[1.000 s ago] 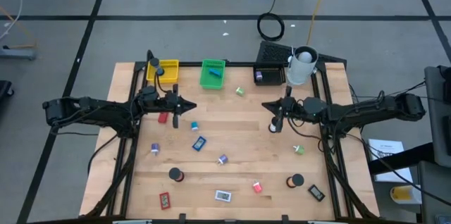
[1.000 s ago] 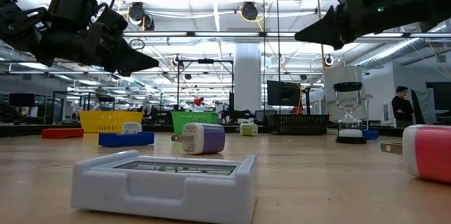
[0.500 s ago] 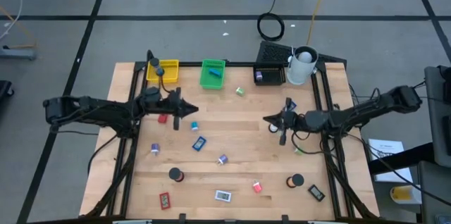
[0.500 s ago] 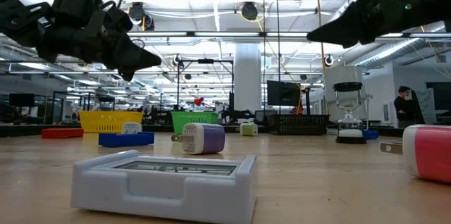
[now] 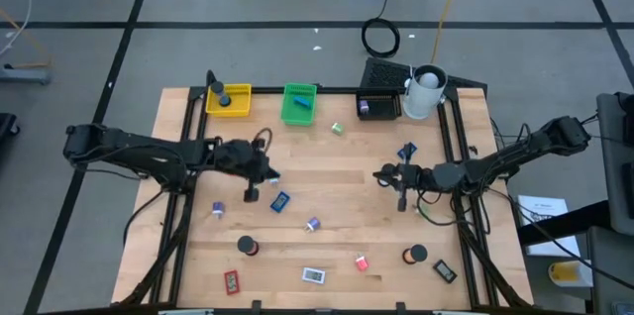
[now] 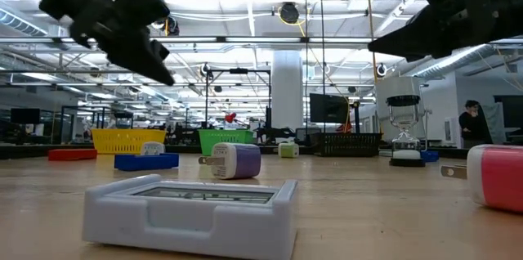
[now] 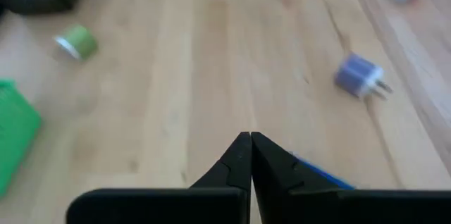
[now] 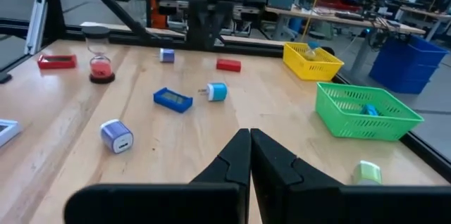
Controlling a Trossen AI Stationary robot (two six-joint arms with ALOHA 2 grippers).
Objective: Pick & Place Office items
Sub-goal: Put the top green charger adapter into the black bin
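Observation:
Small office items lie scattered on the wooden table [image 5: 337, 181]: a blue flat piece [image 5: 280, 200], a purple plug [image 5: 313, 224], a green bit [image 5: 337, 129], a red flat piece [image 5: 231, 281], a white-framed piece [image 5: 313, 275] and a black-capped sand timer [image 5: 245, 246]. My left gripper [image 5: 269, 172] hangs shut above the table left of centre, tipped downward, just beside the blue flat piece [image 7: 317, 175]. My right gripper [image 5: 377, 174] hovers shut and level right of centre. Both hold nothing.
A yellow tray [image 5: 228, 99], a green tray [image 5: 298, 103], a black tray [image 5: 379, 92] and a white cup [image 5: 424, 92] stand along the far edge. More items lie near the front: a pink piece [image 5: 363, 263], a black-capped sand timer, a black flat piece [image 5: 445, 271].
My left gripper has swung toward the table's near edge and tipped from nearly level to pointing clearly downward. My right gripper has swung toward the near edge and sunk a little, mostly in the first half second. No item has moved.

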